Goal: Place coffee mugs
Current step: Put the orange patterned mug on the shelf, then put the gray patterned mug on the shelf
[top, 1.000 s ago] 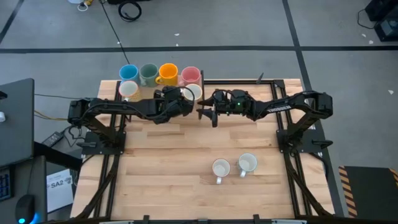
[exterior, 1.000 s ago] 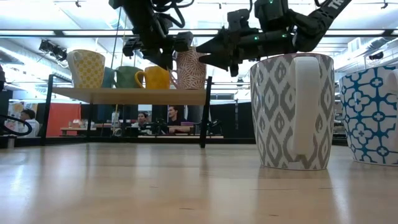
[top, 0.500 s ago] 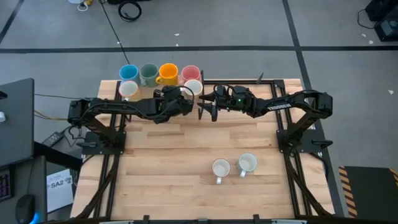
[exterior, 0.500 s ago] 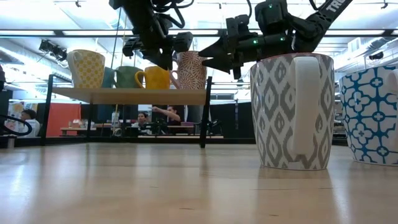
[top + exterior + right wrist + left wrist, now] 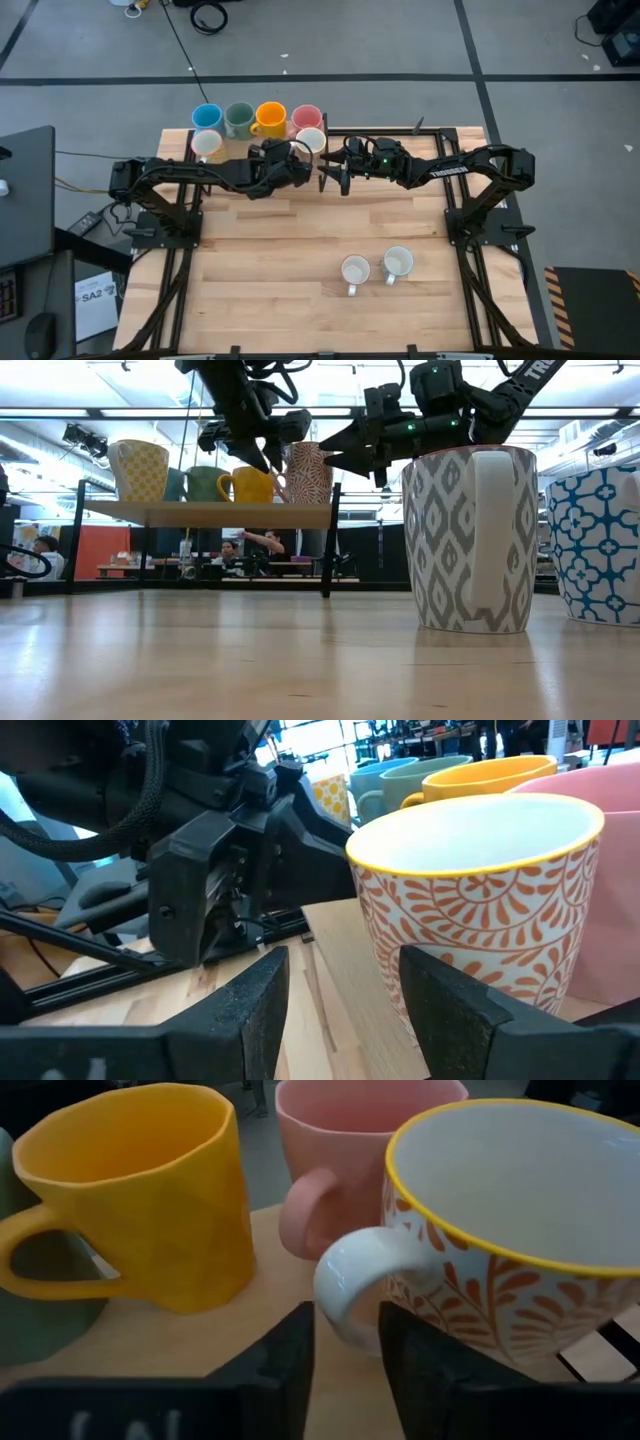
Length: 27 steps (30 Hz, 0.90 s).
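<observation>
- Left gripper [image 5: 297,163] sits at the shelf's [image 5: 200,512] front edge, fingers [image 5: 275,1370] parted, straddling the white handle of the orange-leaf mug [image 5: 510,1240] with a gap on each side; released.
- That mug stands on the shelf at 12 o'clock of the table [image 5: 300,250], just in front of the pink mug [image 5: 340,1150], with the yellow mug [image 5: 140,1190] at its 10 o'clock.
- Blue mug [image 5: 207,116] and green mug [image 5: 238,118] fill the back row; another cream mug [image 5: 206,144] stands in front of the blue.
- Right gripper [image 5: 330,180] hovers beside the orange-leaf mug, fingers [image 5: 250,1010] half open, holding nothing.
- Two patterned mugs [image 5: 355,270] [image 5: 398,263] stand at 5 o'clock on the table.
</observation>
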Each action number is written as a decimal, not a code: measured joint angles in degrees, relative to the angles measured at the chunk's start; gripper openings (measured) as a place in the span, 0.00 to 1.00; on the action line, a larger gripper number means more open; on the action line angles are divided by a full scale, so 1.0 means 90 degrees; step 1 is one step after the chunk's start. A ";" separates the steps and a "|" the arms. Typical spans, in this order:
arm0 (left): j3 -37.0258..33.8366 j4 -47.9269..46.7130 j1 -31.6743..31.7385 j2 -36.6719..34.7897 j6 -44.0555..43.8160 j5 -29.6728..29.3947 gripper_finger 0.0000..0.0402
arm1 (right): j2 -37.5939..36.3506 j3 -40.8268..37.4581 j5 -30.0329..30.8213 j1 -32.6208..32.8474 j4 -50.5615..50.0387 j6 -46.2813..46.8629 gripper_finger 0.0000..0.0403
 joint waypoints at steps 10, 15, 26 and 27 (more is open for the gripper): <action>0.0000 -0.0064 -0.0012 -0.0042 0.0221 0.0005 0.42 | 0.0000 0.0002 -0.0286 0.0001 0.0000 0.0002 0.49; 0.0002 -0.0331 -0.0136 -0.0165 0.0231 0.0082 0.42 | -0.0037 0.0002 -0.0505 0.0002 -0.0004 0.0003 0.49; 0.0007 -0.1175 -0.1150 -0.0792 0.0239 0.0171 0.42 | -0.0958 0.0004 -0.1120 0.0043 -0.0967 0.0474 0.49; 0.0007 -0.1282 -0.1294 -0.0833 0.0303 0.0227 0.42 | -0.1101 0.0004 -0.1253 0.0063 -0.1167 0.0556 0.49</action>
